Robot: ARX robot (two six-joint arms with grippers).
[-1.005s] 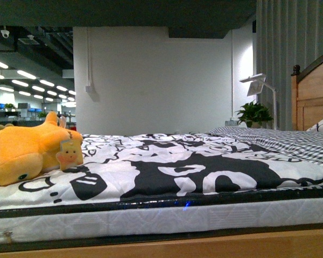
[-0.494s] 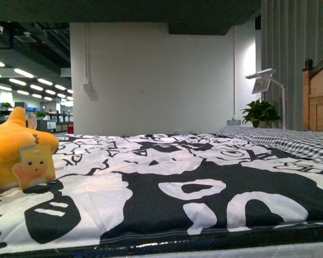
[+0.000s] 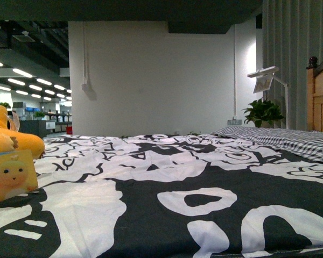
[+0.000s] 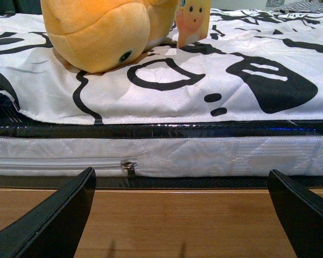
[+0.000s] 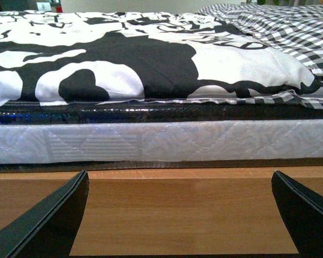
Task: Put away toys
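Lying on bedcover [image 3: 177,188]: plush toy [image 4: 97,32], cartoon-face tag [image 4: 192,21]; left gripper [image 4: 180,173], right gripper [image 5: 180,174] spread.

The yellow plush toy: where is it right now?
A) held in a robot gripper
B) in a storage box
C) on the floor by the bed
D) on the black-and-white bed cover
D: the plush toy lies on the patterned bed cover, its tag beside it, while the left gripper and the right gripper are both open and empty.
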